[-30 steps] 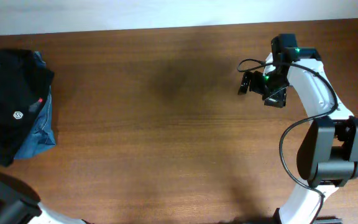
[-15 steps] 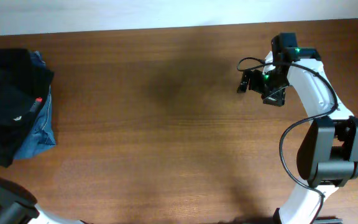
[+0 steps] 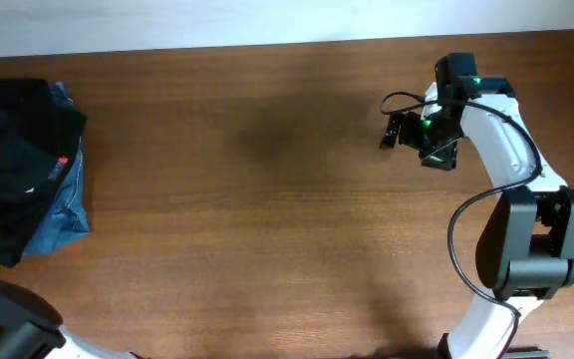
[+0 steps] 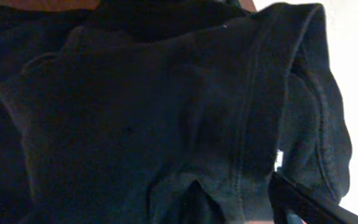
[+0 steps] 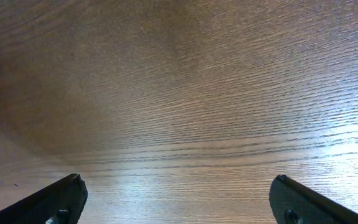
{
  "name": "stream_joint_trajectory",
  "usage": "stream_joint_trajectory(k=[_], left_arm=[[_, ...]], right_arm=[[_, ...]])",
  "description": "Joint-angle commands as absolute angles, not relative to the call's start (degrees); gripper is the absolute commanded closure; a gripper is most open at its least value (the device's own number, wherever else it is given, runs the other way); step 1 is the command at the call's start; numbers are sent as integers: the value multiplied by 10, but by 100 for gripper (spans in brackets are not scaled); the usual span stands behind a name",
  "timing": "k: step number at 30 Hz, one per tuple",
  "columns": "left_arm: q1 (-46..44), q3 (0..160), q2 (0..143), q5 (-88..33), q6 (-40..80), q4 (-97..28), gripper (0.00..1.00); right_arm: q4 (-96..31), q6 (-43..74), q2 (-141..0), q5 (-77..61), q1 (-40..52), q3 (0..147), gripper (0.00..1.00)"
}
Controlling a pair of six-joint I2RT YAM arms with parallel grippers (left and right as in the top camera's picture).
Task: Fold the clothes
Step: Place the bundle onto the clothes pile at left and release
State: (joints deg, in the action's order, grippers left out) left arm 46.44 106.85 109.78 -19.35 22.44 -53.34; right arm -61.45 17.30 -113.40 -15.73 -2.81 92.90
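The clothes lie in a pile at the table's left edge: a black garment (image 3: pixel 13 170) on top of a blue denim piece (image 3: pixel 66 204). Dark cloth of the black garment (image 4: pixel 135 106) fills the left wrist view, a stitched hem running down its right side. My left gripper (image 4: pixel 174 190) hangs close over it, open; only its right finger (image 4: pixel 297 199) shows, set wide and touching no cloth. My right gripper (image 3: pixel 395 133) hovers open over bare wood at the back right, far from the pile. Nothing lies between the fingers of my right gripper (image 5: pixel 178 190).
The brown wooden table (image 3: pixel 267 219) stretches between the pile and the right arm (image 3: pixel 526 239). Part of the left arm (image 3: pixel 3 324) shows at the bottom left corner. A pale wall runs along the table's far edge.
The black garment has settled onto the pile, and the white logo seen a second ago is now mostly folded out of sight, a sliver still showing. My left jaws have opened. The right arm has not moved.
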Motion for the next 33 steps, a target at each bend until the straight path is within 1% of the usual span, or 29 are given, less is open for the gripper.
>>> stream_joint_trajectory(k=[1,8,11,15,17,18,19,20,22,25,26,28,33], left_arm=[[465,1091,1065,-221,184,-532,7],[465,1091,1009,-221,152,-563,7],[465,1091,1004,-220,135,-580,7],[465,1091,1003,-190,131,-601,7],[463,1090,1003,-190,131,-601,8],[460,1090,1003,-190,131,-600,10],[455,1090,1005,-180,131,-598,20],[450,1089,1006,-168,131,-594,32],[435,1089,1012,-152,131,-584,68],[409,1089,1026,-152,131,-556,98],[403,1089,1031,-151,131,-548,99],[385,1089,1047,-138,131,-526,99],[354,1089,1080,-29,131,-501,99]], right_arm=[[-610,167,-1119,-162,-30,939,2],[-600,167,-1119,-163,-30,939,1],[-599,167,-1119,-163,-30,939,2],[-591,167,-1119,-163,-30,939,1],[-592,167,-1119,-163,-30,939,1],[-592,167,-1119,-163,-30,939,1],[-593,167,-1119,-163,-30,939,1],[-594,167,-1119,-163,-30,939,2],[-596,167,-1119,-163,-30,939,1],[-596,167,-1119,-163,-30,939,1],[-596,167,-1119,-163,-30,939,2],[-599,167,-1119,-163,-30,939,1],[-607,163,-1119,-158,-30,939,1]])
